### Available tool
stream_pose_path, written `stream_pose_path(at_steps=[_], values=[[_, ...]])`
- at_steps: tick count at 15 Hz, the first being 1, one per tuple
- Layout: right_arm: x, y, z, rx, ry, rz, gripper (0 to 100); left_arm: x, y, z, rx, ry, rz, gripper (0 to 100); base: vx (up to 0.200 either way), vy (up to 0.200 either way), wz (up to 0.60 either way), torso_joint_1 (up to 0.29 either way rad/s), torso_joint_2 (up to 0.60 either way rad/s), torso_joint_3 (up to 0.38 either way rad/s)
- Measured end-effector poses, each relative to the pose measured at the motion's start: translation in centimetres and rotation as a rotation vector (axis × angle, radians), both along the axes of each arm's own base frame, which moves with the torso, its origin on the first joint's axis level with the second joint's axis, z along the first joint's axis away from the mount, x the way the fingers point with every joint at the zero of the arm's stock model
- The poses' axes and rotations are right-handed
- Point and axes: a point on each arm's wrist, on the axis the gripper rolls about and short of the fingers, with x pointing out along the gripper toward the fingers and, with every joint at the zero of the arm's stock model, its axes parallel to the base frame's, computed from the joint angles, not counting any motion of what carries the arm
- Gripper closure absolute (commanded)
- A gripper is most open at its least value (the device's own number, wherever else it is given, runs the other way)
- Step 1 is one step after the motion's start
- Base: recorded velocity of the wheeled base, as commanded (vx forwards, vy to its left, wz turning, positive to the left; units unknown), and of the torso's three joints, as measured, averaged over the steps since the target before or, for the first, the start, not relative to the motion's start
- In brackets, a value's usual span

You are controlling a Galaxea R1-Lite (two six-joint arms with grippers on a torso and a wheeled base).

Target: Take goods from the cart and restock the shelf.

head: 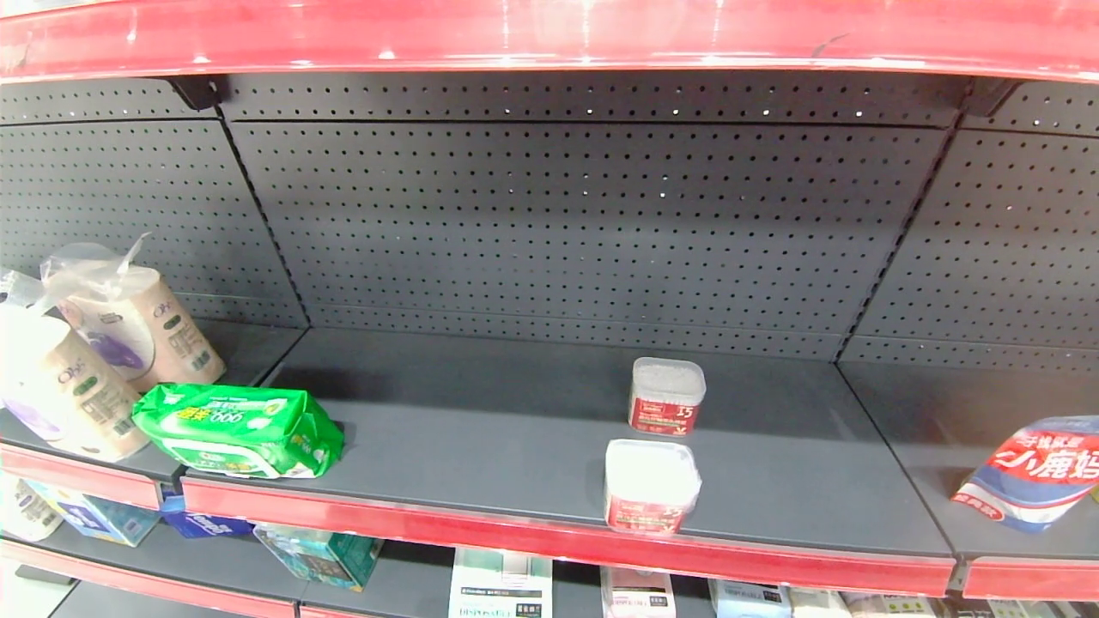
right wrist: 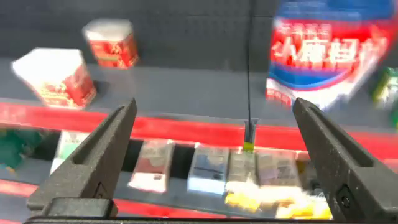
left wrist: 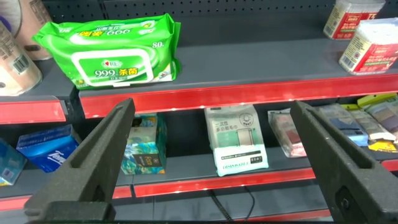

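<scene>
Shelf [head: 515, 446] holds a green wipes pack [head: 240, 429] at the lower left of the head view, 2 red-labelled tubs [head: 666, 395] right of centre, one behind the other, and a red and blue pouch [head: 1035, 472] at the right edge. The left gripper [left wrist: 212, 107] is spread wide and empty, the wipes pack ahead of it and well apart. The right gripper [right wrist: 214, 106] is likewise wide and empty, facing the shelf front between tubs and pouch.

Three views, one shared shelf [head: 481, 429]
</scene>
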Motion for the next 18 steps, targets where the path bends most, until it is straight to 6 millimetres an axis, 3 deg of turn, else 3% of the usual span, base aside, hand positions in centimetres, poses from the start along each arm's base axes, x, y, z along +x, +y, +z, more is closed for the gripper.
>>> stream_pose_path(at_steps=[18], values=[[-0.01,0.00,-0.02,-0.030,-0.001,0.001,0,0.02,-0.05,0.01,0.001,0.004,0.026,0,0.000,0.000,0.00,0.000,0.00,0.000]])
